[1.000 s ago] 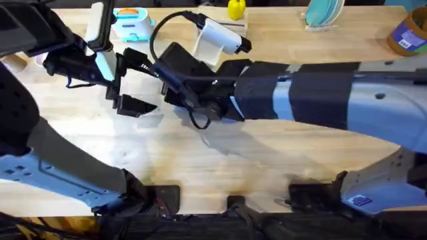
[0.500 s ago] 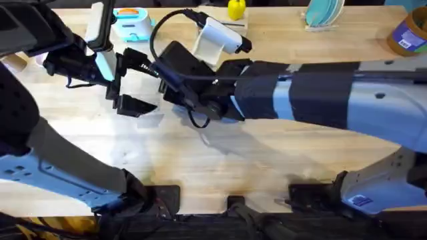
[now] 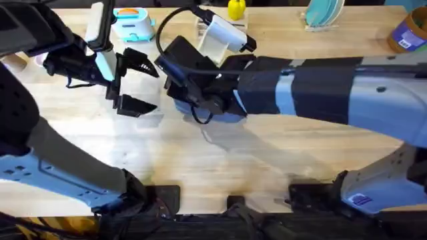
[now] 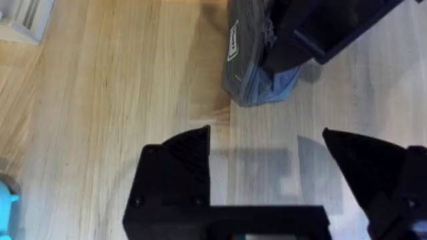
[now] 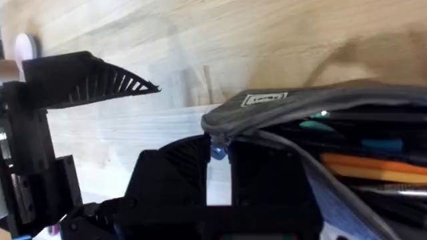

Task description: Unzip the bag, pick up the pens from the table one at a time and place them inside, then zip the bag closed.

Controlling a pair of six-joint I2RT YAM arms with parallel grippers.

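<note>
The blue-grey bag lies on the wooden table with its zip open, and an orange pen and other pens show inside. My right gripper is at the bag's end, its jaws almost together, pinching a small blue tab by the zip. From overhead the right gripper covers most of the bag. The left gripper stands open a little to the left of the bag, touching nothing. In the left wrist view, the left gripper has bare table between its fingers and the bag beyond them.
Along the table's far edge stand a teal and white toy, a yellow object, a teal plate and a blue tin. A white rack sits near the right gripper. Bare wood stretches toward the front.
The right gripper has shifted a little toward the far edge, with the bag's end in it. The left arm has stayed still.
</note>
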